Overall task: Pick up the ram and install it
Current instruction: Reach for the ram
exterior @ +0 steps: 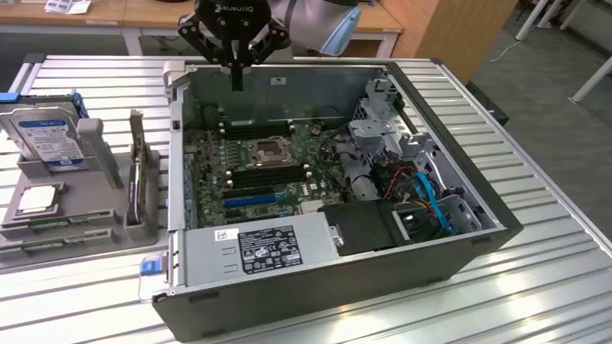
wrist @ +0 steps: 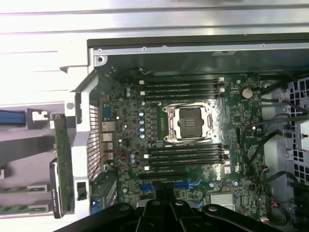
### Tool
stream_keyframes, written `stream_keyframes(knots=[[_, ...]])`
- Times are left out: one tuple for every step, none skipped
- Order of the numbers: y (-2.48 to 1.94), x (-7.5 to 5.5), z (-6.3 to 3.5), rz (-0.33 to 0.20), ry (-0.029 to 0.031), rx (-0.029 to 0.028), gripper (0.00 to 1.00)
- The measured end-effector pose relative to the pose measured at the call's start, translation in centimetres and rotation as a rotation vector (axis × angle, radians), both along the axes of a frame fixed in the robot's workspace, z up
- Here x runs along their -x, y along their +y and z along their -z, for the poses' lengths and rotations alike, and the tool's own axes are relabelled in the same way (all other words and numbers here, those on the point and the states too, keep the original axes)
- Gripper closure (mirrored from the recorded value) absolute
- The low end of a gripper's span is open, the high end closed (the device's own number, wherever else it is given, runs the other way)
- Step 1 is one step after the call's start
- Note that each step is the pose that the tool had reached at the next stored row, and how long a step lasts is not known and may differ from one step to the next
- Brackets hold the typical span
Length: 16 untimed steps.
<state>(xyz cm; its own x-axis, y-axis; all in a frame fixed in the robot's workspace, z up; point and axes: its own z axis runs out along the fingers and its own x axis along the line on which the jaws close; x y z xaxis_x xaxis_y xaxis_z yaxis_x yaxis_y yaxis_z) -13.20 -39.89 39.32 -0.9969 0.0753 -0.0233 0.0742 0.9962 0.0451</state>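
Jaws: closed together with nothing between them. The gripper (exterior: pixel 236 80) (wrist: pixel 164 199) hangs over the far end of the open case (exterior: pixel 335 301).
Under the gripper: one motherboard (wrist: pixel 231 159) with one CPU socket (exterior: pixel 265 152) (wrist: pixel 189 122) and two slot banks (exterior: pixel 254 129) (wrist: pixel 183 92) of long black slots, one bank on each side of the socket.
Green sticks: two pieces of ram (exterior: pixel 46 224) (wrist: pixel 21 188) stand on edge in a grey fixture (exterior: pixel 96 143) outside the case, at the exterior view's left, well apart from the gripper.
In the way: the case's side wall and one green board (exterior: pixel 140 168) (wrist: pixel 60 150) standing on edge, both between the case's interior and the sticks.
Also on the fixture: one upright hard drive (exterior: pixel 46 140) and one processor chip (exterior: pixel 39 198).
Inside the case: one power supply (exterior: pixel 258 247), and blue cables (exterior: pixel 431 204) beside it.
Underneath: a slatted metal table (exterior: pixel 535 287).
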Motion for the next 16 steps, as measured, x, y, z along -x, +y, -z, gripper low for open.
stream_keyframes(knots=[[0.00,0.2,0.00,0.000,0.0000,0.0000,0.90],[0.00,0.4,0.00,0.000,0.0001,0.0000,0.90],[0.00,0.6,0.00,0.000,0.0000,0.0000,0.90],[0.00,0.8,0.00,0.000,0.0000,-0.0001,0.90],[0.00,1.0,0.00,0.000,0.0000,0.0000,0.90],[0.00,1.1,0.00,0.000,0.0000,-0.0001,0.90],[0.00,1.3,0.01,0.000,0.0000,-0.0001,0.90],[0.00,1.4,0.01,0.000,0.0000,-0.0001,0.90],[0.00,1.5,0.00,0.000,0.0000,0.0000,0.90],[0.00,1.6,0.00,0.000,0.0000,0.0000,0.90],[0.00,1.7,0.00,0.000,0.0000,0.0000,0.90],[0.00,1.9,0.00,0.000,0.0000,0.0000,0.90],[0.00,2.0,0.00,0.000,0.0001,0.0000,0.90],[0.00,2.2,0.00,0.000,0.0000,0.0001,0.90],[0.00,2.3,0.00,0.000,0.0001,0.0000,0.90],[0.00,2.5,0.01,0.000,0.0000,0.0000,0.90]])
